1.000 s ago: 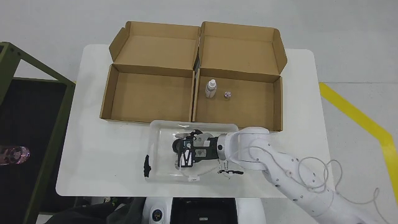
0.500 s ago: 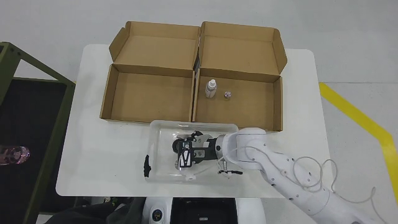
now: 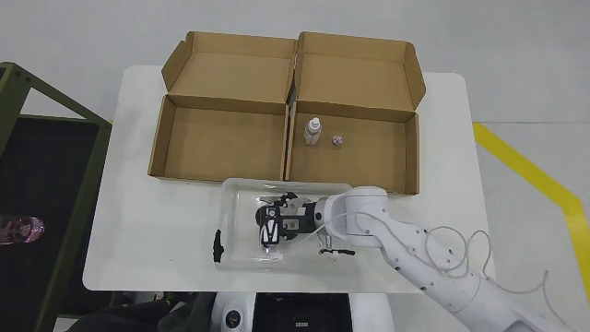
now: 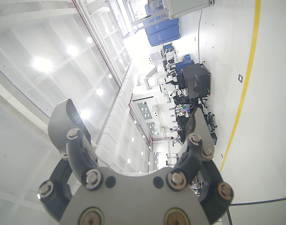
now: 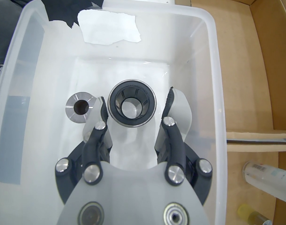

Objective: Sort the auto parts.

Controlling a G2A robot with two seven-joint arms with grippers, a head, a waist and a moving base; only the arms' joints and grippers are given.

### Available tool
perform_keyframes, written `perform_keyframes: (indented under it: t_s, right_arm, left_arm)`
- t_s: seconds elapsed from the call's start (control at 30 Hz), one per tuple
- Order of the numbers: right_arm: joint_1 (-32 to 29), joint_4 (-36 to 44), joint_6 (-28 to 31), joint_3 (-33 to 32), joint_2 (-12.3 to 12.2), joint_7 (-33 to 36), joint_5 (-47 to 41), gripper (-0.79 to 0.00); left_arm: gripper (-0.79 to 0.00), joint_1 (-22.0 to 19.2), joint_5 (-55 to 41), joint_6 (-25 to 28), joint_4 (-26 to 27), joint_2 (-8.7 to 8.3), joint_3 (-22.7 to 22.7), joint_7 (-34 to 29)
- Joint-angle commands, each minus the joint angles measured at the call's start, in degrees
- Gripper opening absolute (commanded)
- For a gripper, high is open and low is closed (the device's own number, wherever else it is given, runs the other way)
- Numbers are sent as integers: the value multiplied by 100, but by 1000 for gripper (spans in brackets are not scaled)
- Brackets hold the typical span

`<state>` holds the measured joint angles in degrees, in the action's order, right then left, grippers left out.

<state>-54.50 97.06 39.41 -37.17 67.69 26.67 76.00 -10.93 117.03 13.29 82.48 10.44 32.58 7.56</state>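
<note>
Top view shows a white table (image 3: 157,221) with 2 open cardboard boxes side by side in the upper middle of the frame, the left box (image 3: 221,143) bare inside and the right box (image 3: 369,152) holding a small white bottle (image 3: 313,131) with a tiny part (image 3: 337,139) just beside it. Below the boxes, in the lower middle of the frame, sits a clear plastic bin (image 3: 228,212), and a black scrap (image 3: 218,244) is stuck to its left wall. The right arm comes in from the lower right corner and its claw (image 3: 270,225) is down inside the bin. The right wrist view shows that claw part open and gripping nothing, its 2 fingers standing on either side of a black ring (image 5: 132,86) that rests on the bin floor with its hole facing the camera. 1 pad is very close to the ring's side, though whether it touches cannot be told, while the other pad stands apart from it with a clear gap. A small metal bushing (image 5: 72,115) with a dark bore lies on the bin floor just beyond the nearer finger, outside the claw. In the left wrist view the left claw (image 4: 131,112) points out into the hall, spread wide and empty, with a yellow floor line (image 4: 248,71) curving past it.
</note>
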Motion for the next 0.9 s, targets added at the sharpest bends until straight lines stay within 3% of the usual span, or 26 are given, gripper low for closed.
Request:
perform_keyframes:
  t_s: [0.0, 0.3, 0.5, 0.73, 0.87]
  right_arm:
    - [29, -37, -26, 30, 26, -6, 6, -317]
    - [126, -228, -76, 155, 137, -67, 44, -283]
    - [148, -338, -46, 177, 183, -89, 31, -351]
    - [162, -406, 8, 157, 221, -117, -7, -523]
    - [155, -381, 53, 116, 228, -147, -23, -770]
  left_arm:
    - [0, 0, 0, 0, 0, 0, 0, 0]
    - [0, 0, 0, 0, 0, 0, 0, 0]
    - [0, 0, 0, 0, 0, 0, 0, 0]
    - [0, 0, 0, 0, 0, 0, 0, 0]
    - [0, 0, 0, 0, 0, 0, 0, 0]
